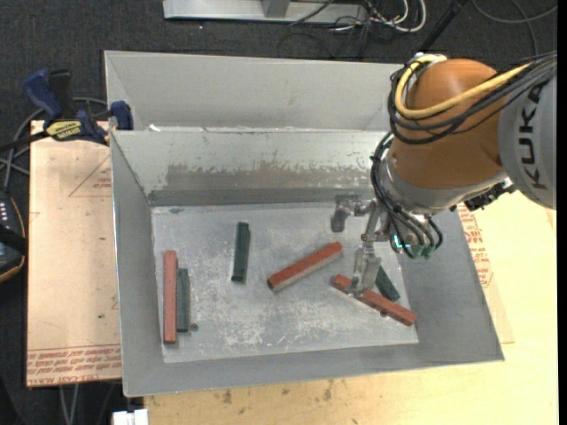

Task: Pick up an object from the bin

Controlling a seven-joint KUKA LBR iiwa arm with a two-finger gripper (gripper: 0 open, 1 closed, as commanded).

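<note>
You're looking at the grey metal bin (pixel 133 237), with the arm (pixel 447 140) and its orange cover reaching in over the right edge. The jaws are down low on the bin floor near the right wall, right at the upper-left end of a red-brown bar (pixel 390 308) that lies slanted towards the bin's front right corner. Whether the jaws are released or clenched on it, you cannot tell from here.

Just left of them there's a second red-brown bar (pixel 306 266), slanted across the middle of the floor and clear of the first. Over by the left wall you have a long red bar (pixel 169 297) lying front to back, with a dark green bar (pixel 182 299) touching its right side. Between those and the middle, a shorter dark green bar (pixel 240 252) lies alone. A small dark green piece (pixel 386 283) sits just beside the jaws, against the slanted bar near the right wall.
</note>
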